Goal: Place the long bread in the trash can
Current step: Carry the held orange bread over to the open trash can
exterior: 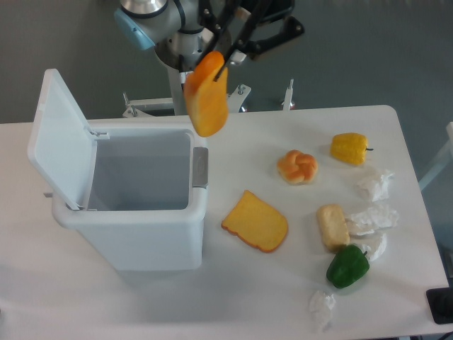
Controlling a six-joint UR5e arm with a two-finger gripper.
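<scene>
The long bread (207,95), a glossy orange loaf, hangs on end in the air just above the right rim of the trash can (134,212). My gripper (221,58) is shut on its upper end, coming down from the top of the view. The trash can is a big white bin at the left of the table, its lid (59,134) flipped up and open to the left, and its inside shows nothing in it.
To the right of the bin lie a flat yellow toast slice (256,222), a knotted bun (298,167), a yellow pepper (350,148), a pale bread block (332,227), a green pepper (347,267) and crumpled white paper (374,218). The arm's base (185,49) stands behind the table.
</scene>
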